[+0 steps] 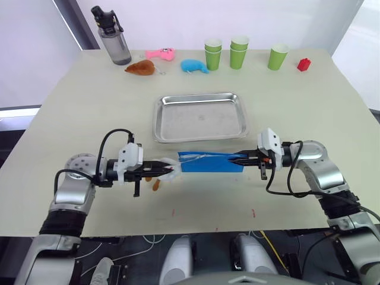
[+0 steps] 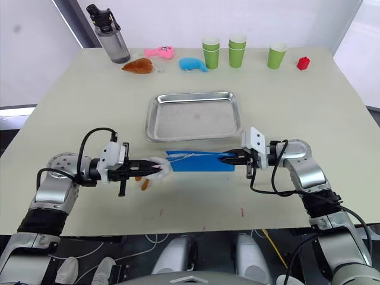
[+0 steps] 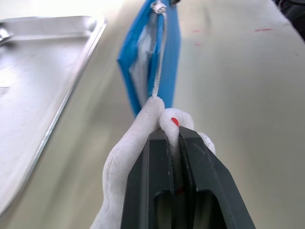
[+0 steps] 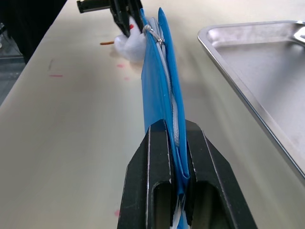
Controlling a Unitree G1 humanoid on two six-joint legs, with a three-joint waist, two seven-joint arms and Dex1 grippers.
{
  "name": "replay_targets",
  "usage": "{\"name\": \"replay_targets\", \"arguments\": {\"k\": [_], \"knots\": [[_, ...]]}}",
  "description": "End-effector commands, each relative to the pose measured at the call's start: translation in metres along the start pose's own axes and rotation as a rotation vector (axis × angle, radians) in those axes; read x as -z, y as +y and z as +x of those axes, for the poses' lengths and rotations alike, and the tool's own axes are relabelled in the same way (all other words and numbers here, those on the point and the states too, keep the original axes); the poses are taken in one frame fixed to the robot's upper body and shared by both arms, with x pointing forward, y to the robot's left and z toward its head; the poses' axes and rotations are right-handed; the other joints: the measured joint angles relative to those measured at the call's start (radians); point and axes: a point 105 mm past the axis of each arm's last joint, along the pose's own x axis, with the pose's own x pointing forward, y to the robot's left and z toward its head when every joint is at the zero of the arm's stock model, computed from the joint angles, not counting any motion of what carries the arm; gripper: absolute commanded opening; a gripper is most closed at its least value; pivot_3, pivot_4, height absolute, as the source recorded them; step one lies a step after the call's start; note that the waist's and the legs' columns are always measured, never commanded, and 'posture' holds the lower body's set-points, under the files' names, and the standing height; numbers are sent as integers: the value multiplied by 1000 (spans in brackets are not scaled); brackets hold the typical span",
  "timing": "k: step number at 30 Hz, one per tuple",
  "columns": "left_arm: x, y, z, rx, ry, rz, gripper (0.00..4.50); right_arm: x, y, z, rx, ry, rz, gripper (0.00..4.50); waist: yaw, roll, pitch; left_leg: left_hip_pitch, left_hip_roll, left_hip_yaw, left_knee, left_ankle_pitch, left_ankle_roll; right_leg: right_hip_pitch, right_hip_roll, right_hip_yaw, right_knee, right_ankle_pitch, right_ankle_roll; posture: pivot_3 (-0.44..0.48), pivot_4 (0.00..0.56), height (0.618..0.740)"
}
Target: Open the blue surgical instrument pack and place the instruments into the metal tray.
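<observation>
Standing on its edge between the two arms, the flat blue fabric instrument pack (image 1: pixel 211 161) is just in front of the shallow shiny metal tray (image 1: pixel 200 116), near its front rim but not in it. The pack is shut, with a silver zip pull (image 4: pixel 153 33) at its left end.

The right end effector (image 1: pixel 244 159) is squeezed tight on the pack's right end, with one black finger on each side of the blue cloth. The left end effector (image 1: pixel 161 168) is pinched shut on a small white plush toy (image 3: pixel 143 138) with a red dot. A thin white string (image 3: pixel 158 62) joins the toy to the zip pull. The toy's little orange feet hang just under the left end effector.

The tray is empty, with a scuffed dull bottom.

Far back on the worktop there is a grey water bottle with a black cap (image 1: pixel 113 37), a brown plush toy (image 1: pixel 141 68), a pink toy (image 1: pixel 161 54), a blue toy (image 1: pixel 194 65), two stacks of green paper cups (image 1: pixel 226 52), one more green cup (image 1: pixel 277 56) and a small red block (image 1: pixel 304 64). None of them are near the pack.

The worktop (image 1: pixel 77 119) is pale beige with a few tiny red marks near the front edge. Behind it is a white wall (image 1: pixel 178 18).
</observation>
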Motion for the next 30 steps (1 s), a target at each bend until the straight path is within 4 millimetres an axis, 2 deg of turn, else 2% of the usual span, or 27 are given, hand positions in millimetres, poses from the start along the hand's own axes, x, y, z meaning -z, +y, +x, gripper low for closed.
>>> {"name": "replay_targets", "arguments": {"k": [1, 5, 14, 19, 25, 30], "knots": [[5, 15, -25, -82, 44, 11, 75, -1, 0, -1, -9, 16, -24, 0, 0, 0, 0, 0, 0, 0, 0, 0, 0, 0, 0, 0, 0, 0, 0, 0, 150, 734], [-1, 22, -30, -93, 19, 1, 75, 0, 0, -2, -11, 24, -29, 0, 3, 0, 0, -1, 0, 0, 0, 0, 0, 0, 0, -1, -1, 0, 0, 0, 150, 734], [9, 11, -27, -66, 34, -41, 75, 1, 1, -2, -14, 25, -29, 0, 4, 0, 0, -1, 0, 0, 0, 0, 0, 0, 0, 0, -1, 0, 0, 0, 150, 734], [20, -1, -28, -27, 74, -83, 75, 2, 1, -4, -12, 28, -28, 0, 3, 0, 0, -1, 0, 0, 0, 0, 0, 0, 0, -1, -1, 0, 0, 0, 150, 734], [44, -17, -38, 17, 173, -137, 75, 3, 1, -5, -9, 30, -30, 0, 0, 0, 0, -1, 0, 0, 0, 0, 0, 0, 0, 0, -1, 0, 0, 0, 150, 734], [51, -23, -34, 30, 187, -148, 75, -1, -1, -5, 1, 7, -23, 0, 0, 0, 0, 0, 0, 0, 0, 0, 0, 0, 0, 0, -1, 0, 0, 0, 150, 734]]}}
